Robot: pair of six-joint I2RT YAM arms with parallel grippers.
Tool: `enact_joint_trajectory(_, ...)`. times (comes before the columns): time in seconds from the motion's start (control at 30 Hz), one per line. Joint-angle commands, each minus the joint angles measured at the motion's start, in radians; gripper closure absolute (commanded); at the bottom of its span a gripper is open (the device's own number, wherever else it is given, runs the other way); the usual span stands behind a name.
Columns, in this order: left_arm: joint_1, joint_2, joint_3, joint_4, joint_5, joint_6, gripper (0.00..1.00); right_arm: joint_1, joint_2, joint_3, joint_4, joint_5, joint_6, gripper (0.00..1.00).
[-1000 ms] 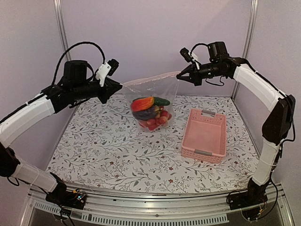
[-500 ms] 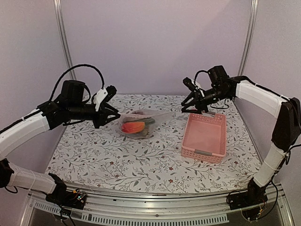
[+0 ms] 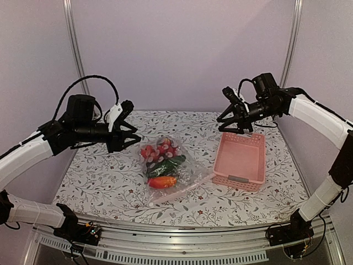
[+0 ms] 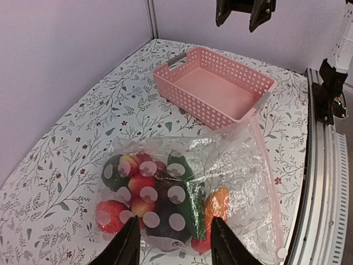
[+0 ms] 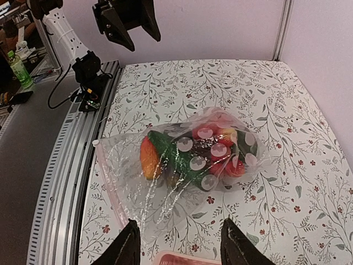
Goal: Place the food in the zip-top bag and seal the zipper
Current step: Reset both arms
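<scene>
floral table (image 3: 110, 176) – zip-top bag (image 3: 185, 165) lying flat | lilac walls (image 3: 182, 49) | left gripper (image 3: 134, 139), right gripper (image 3: 222, 125) – jaws apart, empty

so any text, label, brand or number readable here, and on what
No readable text in any view.
Green bottle off the table: any label is too small and blurred to read.
Zip-top bag: only white round dots, no words.
Pink basket: no markings visible.
</scene>
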Motion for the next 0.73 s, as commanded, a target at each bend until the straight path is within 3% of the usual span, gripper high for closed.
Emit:
enact_joint_trajectory(0.0, -0.02, -0.015, -0.017, -0.02, -0.068, -0.028, 0.56, 0.006, -0.017, -0.004, -0.025, 0.022, 0.009, 0.51)
enact_joint_trajectory(0.17, -0.02, -0.057, -0.03, 0.028, -0.257, -0.06, 0.53, 0.006, -0.072, -0.002, 0.009, 0.141, 0.074, 0.48)
enact_joint_trajectory(0.23, -0.021, -0.07, -0.02, 0.049, -0.381, -0.078, 0.48, 0.003, -0.104, -0.003, 0.059, 0.233, 0.137, 0.32)
enact_joint_trajectory(0.27, -0.02, -0.074, -0.012, 0.059, -0.445, -0.089, 0.44, -0.002, -0.122, -0.008, 0.094, 0.293, 0.164, 0.13)
enact_joint_trajectory(0.3, -0.018, -0.077, 0.0, 0.071, -0.509, -0.104, 0.37, -0.012, -0.138, -0.015, 0.161, 0.373, 0.21, 0.03)
enact_joint_trajectory(0.37, -0.016, -0.082, 0.015, 0.09, -0.592, -0.142, 0.23, -0.045, -0.184, -0.027, 0.257, 0.536, 0.32, 0.01)
enact_joint_trajectory(0.4, -0.016, -0.083, 0.022, 0.097, -0.607, -0.149, 0.04, -0.071, -0.205, -0.034, 0.301, 0.584, 0.369, 0.01)
enact_joint_trajectory(0.43, -0.014, -0.083, 0.028, 0.102, -0.616, -0.158, 0.01, -0.097, -0.23, -0.045, 0.345, 0.612, 0.401, 0.01)
enact_joint_trajectory(0.53, -0.014, -0.073, 0.041, 0.112, -0.639, -0.193, 0.0, -0.115, -0.269, -0.104, 0.437, 0.792, 0.527, 0.01)
enact_joint_trajectory(0.7, -0.013, -0.036, 0.035, 0.135, -0.675, -0.313, 0.0, -0.114, -0.317, -0.221, 0.479, 0.724, 0.566, 0.01)
